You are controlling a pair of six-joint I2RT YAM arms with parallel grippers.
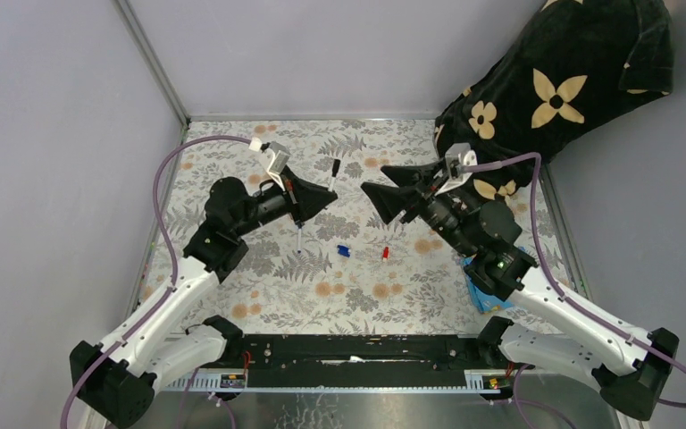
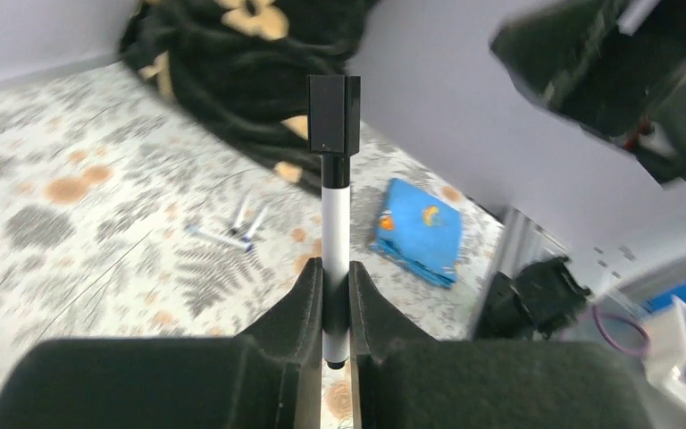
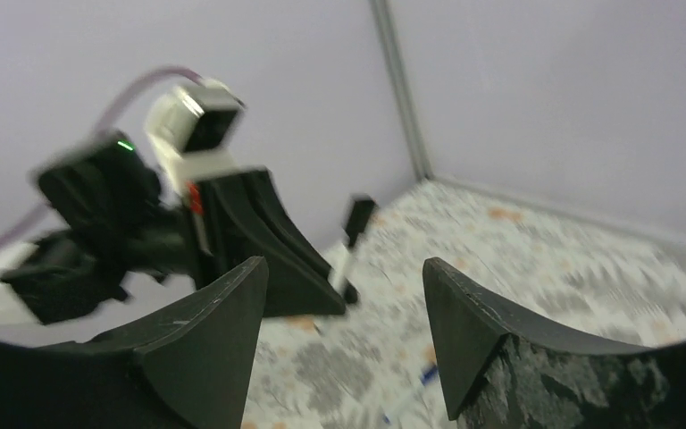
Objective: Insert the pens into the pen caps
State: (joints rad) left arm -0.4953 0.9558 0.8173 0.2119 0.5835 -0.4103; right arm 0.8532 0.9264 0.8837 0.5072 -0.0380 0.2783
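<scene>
- One pen (image 2: 335, 214) is clamped near its tail in the left hand (image 2: 335, 273), a black cap (image 2: 334, 112) seated on its free end; we judge this pair finished
- The right hand (image 3: 344, 268) faces it, jaws wide, holding nothing, placed, we judge, to work that cap end
- A blue cap (image 1: 343, 251) and a red cap (image 1: 385, 254) lie on the bench (image 1: 393, 295) between the arms, apart, awaiting pens

Pens (image 2: 335, 223) 5. Black cap (image 2: 334, 112) 1, blue cap (image 1: 343, 251) 1, red cap (image 1: 385, 254) 1.

Smooth white plastic pen (image 2: 335, 223) wears a matt black cap (image 2: 334, 113); velvety black cloth (image 2: 232, 67) behind.
</scene>
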